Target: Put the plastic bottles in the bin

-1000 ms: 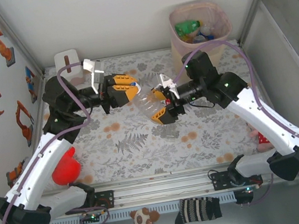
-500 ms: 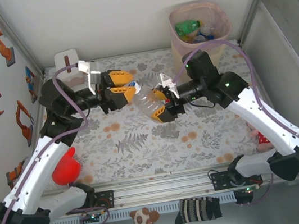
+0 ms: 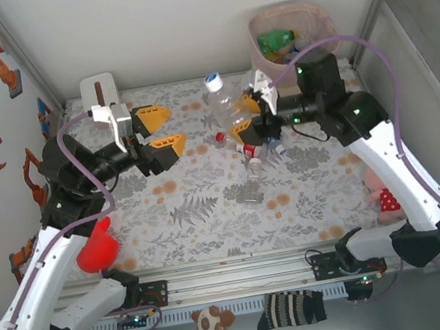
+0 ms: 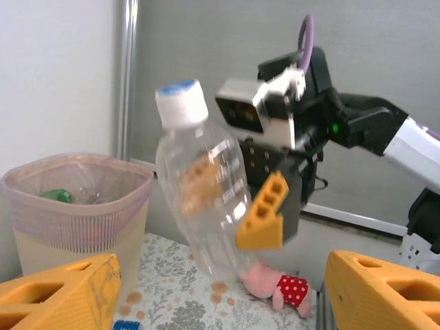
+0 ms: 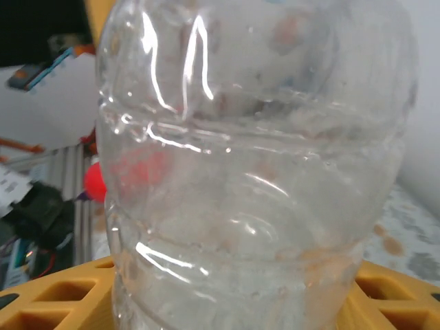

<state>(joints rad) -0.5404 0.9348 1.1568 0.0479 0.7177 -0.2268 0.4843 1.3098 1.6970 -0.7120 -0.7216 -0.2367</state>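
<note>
A clear plastic bottle (image 3: 226,107) with a white and blue cap hangs tilted above the flowered mat, my right gripper (image 3: 249,123) shut on its lower body. In the right wrist view the bottle (image 5: 254,172) stands between the yellow fingers (image 5: 58,302). My left gripper (image 3: 157,130) stands open and empty to the left, apart from the bottle (image 4: 203,199). The pale pink bin (image 3: 307,15) stands at the back right with a green bottle (image 3: 276,40) inside. Small bottles (image 3: 250,153) lie on the mat under the right gripper.
A white tissue box (image 3: 100,92) stands at the back left corner. A red toy (image 3: 97,248) lies at the mat's left edge. A pink plush with a dotted red dress (image 3: 381,200) lies at the right edge. White walls enclose the table.
My left gripper opened, let go of the bottle's cap end and drew back to the left. My right gripper carried the bottle up and back toward the bin.
</note>
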